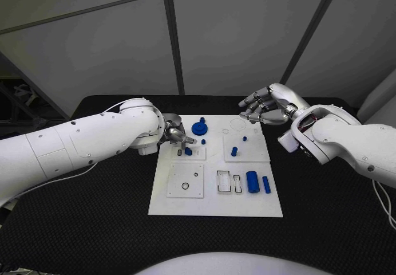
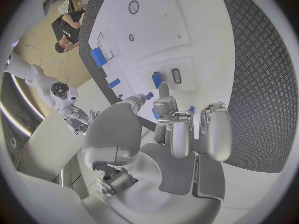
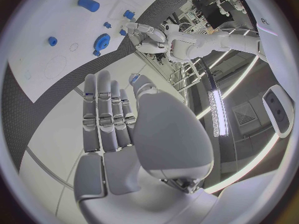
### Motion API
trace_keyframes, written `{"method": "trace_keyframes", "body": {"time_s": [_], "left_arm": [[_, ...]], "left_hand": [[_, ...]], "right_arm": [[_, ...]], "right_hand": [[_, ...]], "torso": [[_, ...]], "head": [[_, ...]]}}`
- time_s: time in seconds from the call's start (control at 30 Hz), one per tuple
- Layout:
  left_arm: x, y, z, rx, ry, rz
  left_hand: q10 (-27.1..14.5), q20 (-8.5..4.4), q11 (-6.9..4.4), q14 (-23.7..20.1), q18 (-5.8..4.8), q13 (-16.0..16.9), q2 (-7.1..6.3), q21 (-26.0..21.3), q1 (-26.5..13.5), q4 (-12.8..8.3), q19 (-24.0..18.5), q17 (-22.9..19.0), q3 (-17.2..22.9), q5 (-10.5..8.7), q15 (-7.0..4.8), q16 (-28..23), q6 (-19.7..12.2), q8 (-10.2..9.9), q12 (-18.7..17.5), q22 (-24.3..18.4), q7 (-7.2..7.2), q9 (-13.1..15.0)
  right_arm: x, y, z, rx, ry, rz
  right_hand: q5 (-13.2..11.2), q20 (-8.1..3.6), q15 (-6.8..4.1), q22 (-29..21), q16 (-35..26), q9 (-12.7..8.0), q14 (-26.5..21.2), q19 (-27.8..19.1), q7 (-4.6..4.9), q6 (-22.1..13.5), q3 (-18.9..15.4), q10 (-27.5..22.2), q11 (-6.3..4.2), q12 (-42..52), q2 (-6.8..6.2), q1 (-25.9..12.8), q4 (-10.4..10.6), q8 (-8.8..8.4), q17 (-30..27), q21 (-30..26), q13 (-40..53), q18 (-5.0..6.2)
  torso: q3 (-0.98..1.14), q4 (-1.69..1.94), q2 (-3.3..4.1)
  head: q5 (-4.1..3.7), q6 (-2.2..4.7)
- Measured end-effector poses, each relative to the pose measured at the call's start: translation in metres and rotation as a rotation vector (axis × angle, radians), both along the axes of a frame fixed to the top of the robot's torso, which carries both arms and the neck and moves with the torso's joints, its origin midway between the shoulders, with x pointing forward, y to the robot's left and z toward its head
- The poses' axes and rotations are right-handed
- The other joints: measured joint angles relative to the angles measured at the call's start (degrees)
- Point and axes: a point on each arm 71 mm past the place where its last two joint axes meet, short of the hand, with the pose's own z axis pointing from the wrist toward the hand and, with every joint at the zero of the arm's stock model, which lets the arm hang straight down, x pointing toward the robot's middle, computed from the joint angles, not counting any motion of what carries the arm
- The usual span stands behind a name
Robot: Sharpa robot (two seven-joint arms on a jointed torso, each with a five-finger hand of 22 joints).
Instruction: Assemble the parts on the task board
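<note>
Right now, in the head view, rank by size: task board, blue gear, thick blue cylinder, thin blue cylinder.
1. task board
2. blue gear, thick blue cylinder: look alike
3. thin blue cylinder

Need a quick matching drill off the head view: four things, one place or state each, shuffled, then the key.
1. left hand
2. right hand
3. large blue cylinder
4. blue gear

A. lying near the board's near right corner
B. fingers down on the board's far left part
C. raised beyond the board's far right corner
D. on the task board, just right of the left hand

Pairs: 1-B, 2-C, 3-A, 4-D
</note>
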Motion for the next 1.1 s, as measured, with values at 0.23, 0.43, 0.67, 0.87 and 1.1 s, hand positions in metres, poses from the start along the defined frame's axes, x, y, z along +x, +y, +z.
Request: {"method": "trace_keyframes", "body": {"time_s": [0.23,0.43,0.67,0.87,1.1], "left_arm": [[-0.0004,0.0011,-0.0008,-0.003,0.002,0.004],[-0.0009,0.0020,-0.0015,-0.004,0.005,0.005],[-0.0010,0.0037,-0.0017,-0.003,0.006,0.008],[-0.0011,0.0031,-0.0019,-0.004,0.007,0.007],[-0.0013,0.0031,-0.0023,-0.005,0.009,0.007]], "left_hand": [[-0.4,0.43,0.37,0.2,0.00,-0.4,0.29,0.0,1.2,1.2,0.0,0.0,-1.7,0.00,0.21,0.0,-0.4,-2.0,-0.3,0.0,0.41,-1.5],[-0.4,0.43,0.39,0.0,-0.01,-0.4,0.53,0.0,1.4,1.4,0.0,0.0,-2.2,0.00,0.41,0.0,-0.3,-2.5,-0.3,0.0,0.53,-2.0],[-0.4,0.43,0.39,0.0,-0.01,-0.4,0.81,0.0,1.7,1.4,0.0,0.0,-2.5,0.00,0.41,0.0,-0.2,-2.5,-0.3,0.0,0.62,-2.2],[-0.4,0.43,0.39,0.0,-0.01,-0.4,0.81,0.0,1.7,1.4,0.0,0.0,-2.5,0.00,0.41,0.0,-0.2,-2.5,-0.3,0.0,0.62,-2.2],[-0.4,0.43,0.38,0.0,0.00,-0.4,0.83,0.0,1.7,1.3,0.0,0.0,-2.7,0.00,0.41,0.0,0.3,-2.5,-0.3,0.0,0.50,-2.3]], "right_arm": [[0.0002,-0.0002,-0.0001,0.000,0.000,-0.001],[0.0004,-0.0004,-0.0002,0.000,0.000,-0.002],[0.0005,-0.0006,-0.0002,-0.001,0.000,-0.002],[0.0005,-0.0006,-0.0002,-0.001,0.000,-0.002],[0.0006,-0.0008,-0.0003,-0.001,0.000,-0.003]], "right_hand": [[0.0,0.00,0.00,0.0,0.0,0.0,0.0,0.0,0.00,0.0,0.0,0.0,0.00,0.0,0.00,0.0,0.0,0.00,0.0,0.0,0.0,0.00],[0.0,0.00,0.00,0.0,0.0,0.0,0.0,0.0,0.00,0.0,0.0,0.0,0.00,0.0,0.00,0.0,0.0,0.00,0.0,0.0,0.0,0.00],[0.0,0.00,0.00,0.0,0.0,0.0,0.0,0.0,0.00,0.0,0.0,0.0,0.00,0.0,0.00,0.0,0.0,0.00,0.0,0.0,0.0,0.00],[0.0,0.00,0.00,0.0,0.0,0.0,0.0,0.0,0.00,0.0,0.0,0.0,0.00,0.0,0.00,0.0,0.0,0.00,0.0,0.0,0.0,0.00],[0.0,0.00,0.00,0.0,0.0,0.0,0.0,0.0,0.00,0.0,0.0,0.0,0.00,0.0,0.00,0.0,0.0,0.00,0.0,0.0,0.0,0.00]], "torso": [[0.00,0.03,-0.03],[0.02,0.04,-0.06],[0.02,0.04,-0.06],[0.03,0.04,-0.04],[0.05,0.04,-0.03]], "head": [[0.00,-0.09],[-0.01,0.01],[-0.12,0.09],[-0.20,0.14],[-0.18,0.15]]}}
